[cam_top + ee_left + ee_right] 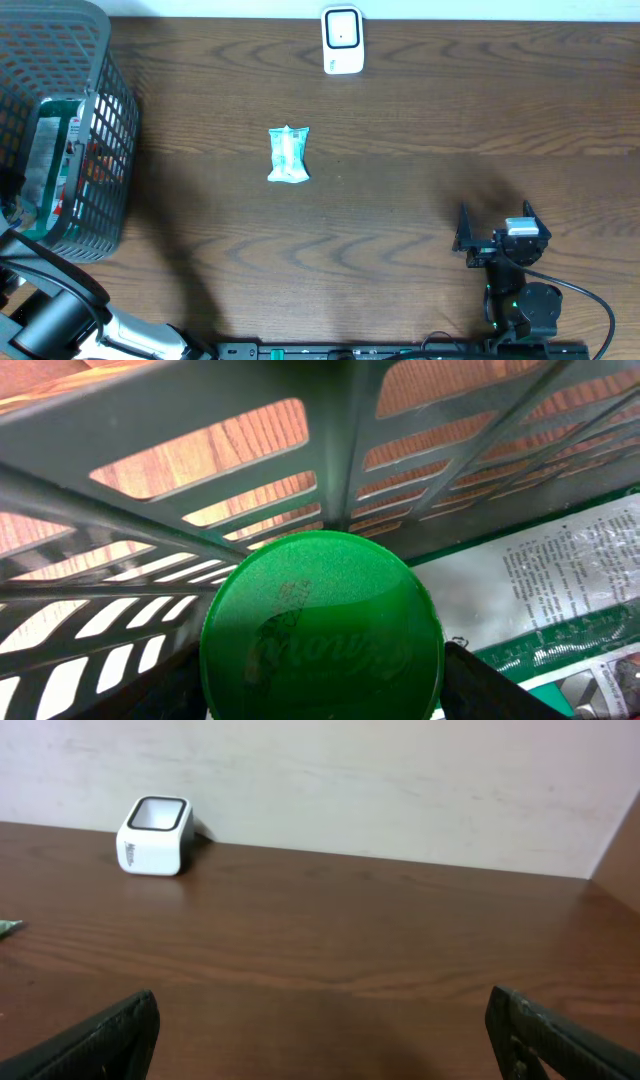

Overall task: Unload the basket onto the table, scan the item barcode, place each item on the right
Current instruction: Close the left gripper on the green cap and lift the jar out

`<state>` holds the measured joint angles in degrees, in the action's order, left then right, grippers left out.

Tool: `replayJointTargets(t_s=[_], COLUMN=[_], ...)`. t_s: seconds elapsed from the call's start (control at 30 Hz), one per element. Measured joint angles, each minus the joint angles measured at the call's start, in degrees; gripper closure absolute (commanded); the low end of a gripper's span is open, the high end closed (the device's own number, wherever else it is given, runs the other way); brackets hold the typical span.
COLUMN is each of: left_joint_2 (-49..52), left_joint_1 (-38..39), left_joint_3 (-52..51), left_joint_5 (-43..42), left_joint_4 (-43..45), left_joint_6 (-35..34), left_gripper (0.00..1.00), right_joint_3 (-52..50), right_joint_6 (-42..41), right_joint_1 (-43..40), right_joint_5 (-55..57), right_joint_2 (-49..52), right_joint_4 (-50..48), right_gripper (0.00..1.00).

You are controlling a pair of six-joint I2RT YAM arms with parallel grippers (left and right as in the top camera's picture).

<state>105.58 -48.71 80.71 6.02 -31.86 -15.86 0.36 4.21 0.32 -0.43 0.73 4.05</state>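
My left gripper (322,700) is down inside the grey mesh basket (100,130). Its two dark fingers (480,690) stand part open on either side of a round green lid (320,625) on a container whose body is hidden below it. A small teal packet (289,155) lies on the table's middle. The white barcode scanner (342,40) stands at the far edge, and is also in the right wrist view as the scanner (154,835). My right gripper (497,238) rests near the front right, open, with nothing between its fingers (110,1040).
The basket wall (300,420) rises close around the left gripper. Printed white and green packets (570,580) lie in the basket beside the lid. A pale wall (400,780) stands behind the wooden table (420,200).
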Motion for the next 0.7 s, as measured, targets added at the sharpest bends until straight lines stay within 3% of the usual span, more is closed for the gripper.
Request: replayJointTargets(t_s=[0.6,0.7], left_joint_2=[-0.1,-0.3], left_joint_1=[0.0,0.0], left_joint_3=[-1.8,-2.5], left_joint_5=[0.6,0.8], left_joint_4=[3.5,4.3], left_joint_6=[0.0,0.0], left_gripper=[0.21,0.26], right_joint_3=[0.0,0.0], right_joint_6=[0.0,0.0], right_joint_1=[0.0,0.0], right_joint_5=[0.0,0.0], right_joint_2=[0.0,0.0], right_joint_4=[0.0,0.0], right_gripper=[0.01,0.01])
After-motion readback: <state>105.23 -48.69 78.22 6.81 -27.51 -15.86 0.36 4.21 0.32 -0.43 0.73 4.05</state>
